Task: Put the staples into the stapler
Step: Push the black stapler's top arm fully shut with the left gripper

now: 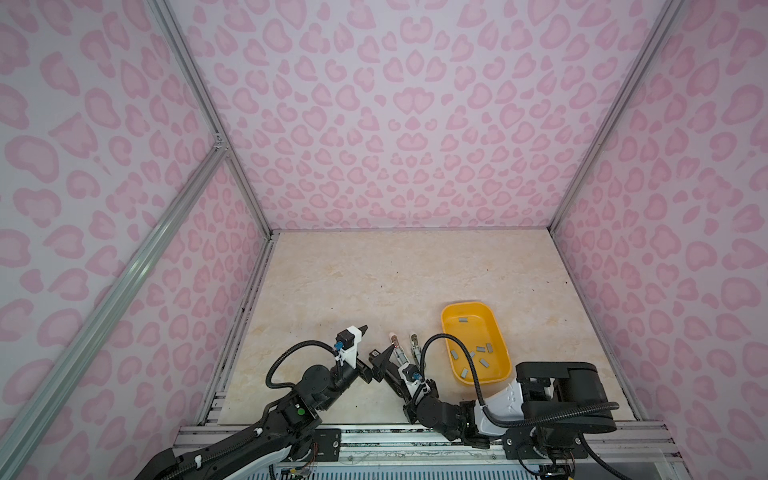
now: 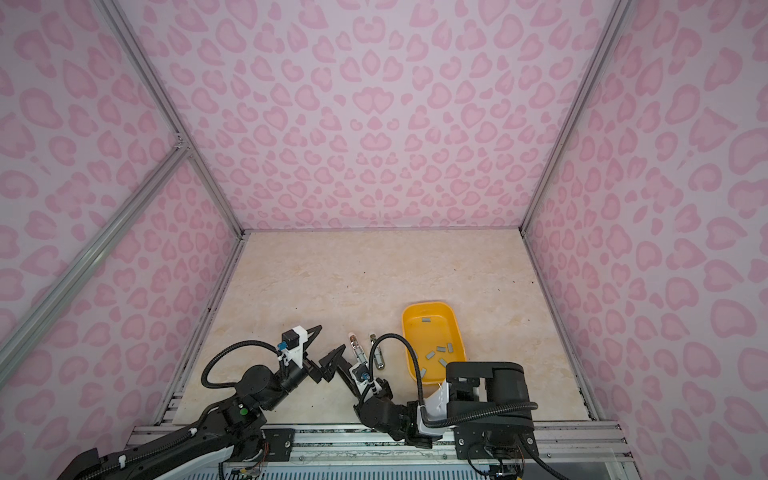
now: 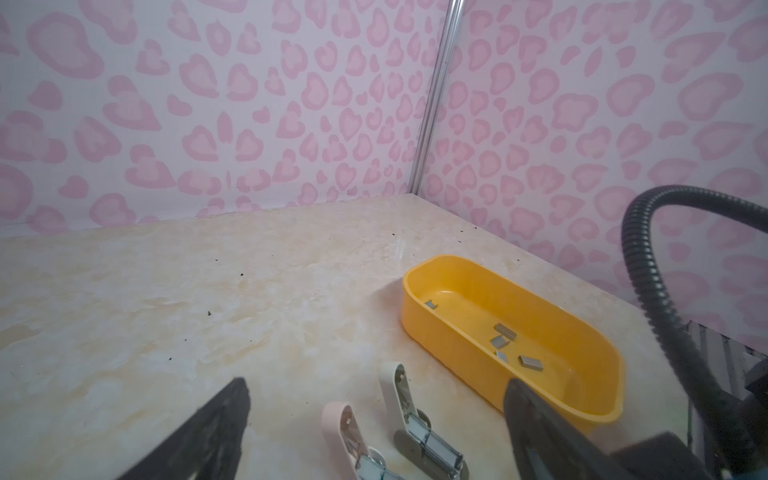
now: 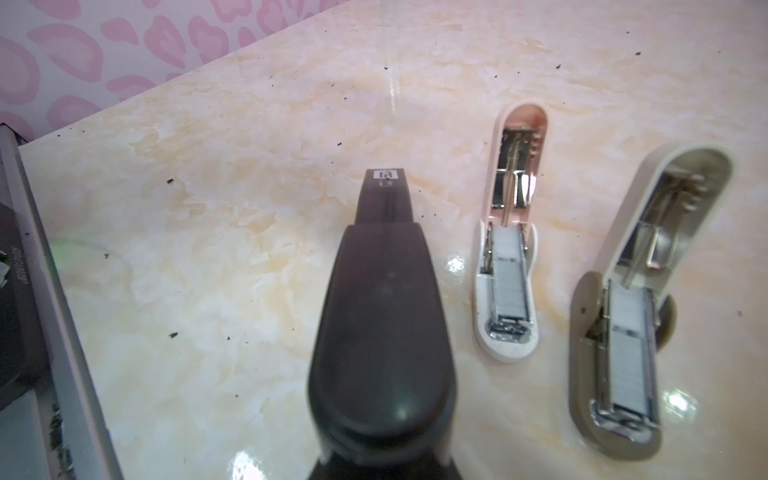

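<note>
I see the pink plastic stapler (image 4: 509, 257) and the grey plastic stapler (image 4: 631, 332) right of it lying hinged open, strips seated. Spare grey metal staples (image 1: 481, 349) sit in the yellow plastic tray (image 3: 436, 332) further right. My left gripper (image 3: 376, 381) is spread wide and empty; my right gripper (image 4: 385, 183) is pinched on a black stapler. A clumsy nudge at a lid could skid a stapler — and spill its strip.

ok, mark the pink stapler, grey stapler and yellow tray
pink stapler (image 4: 509, 253): right wrist view, channel by the hinge
grey stapler (image 4: 628, 309): right wrist view, channel by the hinge
yellow tray (image 3: 540, 311): left wrist view, inner long wall
</note>
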### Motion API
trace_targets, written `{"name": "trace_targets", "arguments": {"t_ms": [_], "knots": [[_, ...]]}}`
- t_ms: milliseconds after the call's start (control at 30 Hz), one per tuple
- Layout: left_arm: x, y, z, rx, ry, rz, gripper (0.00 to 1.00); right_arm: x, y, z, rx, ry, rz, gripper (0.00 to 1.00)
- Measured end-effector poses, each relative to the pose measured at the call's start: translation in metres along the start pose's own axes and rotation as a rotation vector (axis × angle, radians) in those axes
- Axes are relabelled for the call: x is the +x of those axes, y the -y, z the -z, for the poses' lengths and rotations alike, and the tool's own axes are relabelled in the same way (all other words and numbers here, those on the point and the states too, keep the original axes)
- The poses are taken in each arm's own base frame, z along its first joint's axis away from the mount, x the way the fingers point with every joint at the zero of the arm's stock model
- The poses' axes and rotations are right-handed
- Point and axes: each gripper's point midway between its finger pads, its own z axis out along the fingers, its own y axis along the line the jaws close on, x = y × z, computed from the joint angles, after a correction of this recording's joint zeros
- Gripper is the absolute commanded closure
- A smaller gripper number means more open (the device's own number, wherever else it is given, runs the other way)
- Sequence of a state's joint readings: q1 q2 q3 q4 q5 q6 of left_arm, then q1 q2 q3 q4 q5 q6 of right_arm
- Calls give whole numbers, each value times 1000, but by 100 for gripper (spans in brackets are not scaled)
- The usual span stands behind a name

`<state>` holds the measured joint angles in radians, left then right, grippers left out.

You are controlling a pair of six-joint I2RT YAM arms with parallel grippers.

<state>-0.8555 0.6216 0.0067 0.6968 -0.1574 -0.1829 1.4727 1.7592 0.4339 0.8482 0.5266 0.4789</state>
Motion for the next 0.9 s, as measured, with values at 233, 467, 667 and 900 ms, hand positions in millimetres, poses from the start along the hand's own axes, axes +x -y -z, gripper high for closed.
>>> {"name": "trace_targets", "arguments": {"t_ms": [233,467,667,900], "knots": [[20,-17,-3,-91,-70,-9,4,1,-1,1,-2,0,2,83],[60,-35,-7,-192,-222,-29,4,-12,-9,12,-11,42,-2,62],[80,-41,-28,-252,-334,-40,7,-32,-19,29,-27,102,-9,57],[95,-42,-39,-270,-391,-31,9,-46,-11,42,-3,130,-15,66]]}}
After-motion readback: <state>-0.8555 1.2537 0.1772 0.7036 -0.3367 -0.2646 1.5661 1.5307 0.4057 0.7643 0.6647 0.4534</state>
